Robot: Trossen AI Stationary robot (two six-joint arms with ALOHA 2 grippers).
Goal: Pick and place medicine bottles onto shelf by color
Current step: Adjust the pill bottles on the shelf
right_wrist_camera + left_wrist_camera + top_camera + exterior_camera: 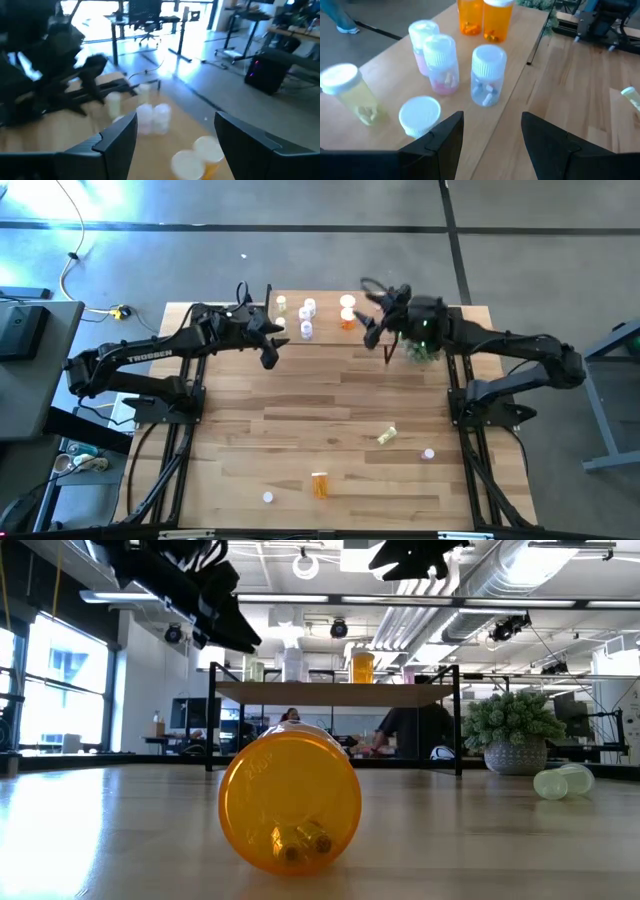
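Note:
The shelf (380, 330) stands at the table's far edge. On it stand two orange bottles (347, 310), three pink ones (307, 309), a clear one (306, 330) and two yellow ones. My left gripper (272, 352) hovers open above the shelf's near left edge, just short of the clear bottle (487, 75). My right gripper (375, 340) hovers open above the shelf's right half, with the orange bottles' caps (197, 155) below its fingers. On the table lie an orange bottle (320, 484), a yellow-green one (387, 436), a pink one (428, 453) and a white one (268, 497).
A green spiky plant (420, 350) in a pot stands by the shelf's right end, under my right arm. The lying orange bottle (290, 802) fills the low view's foreground. Bare planks (300, 410) lie between the shelf and the loose bottles.

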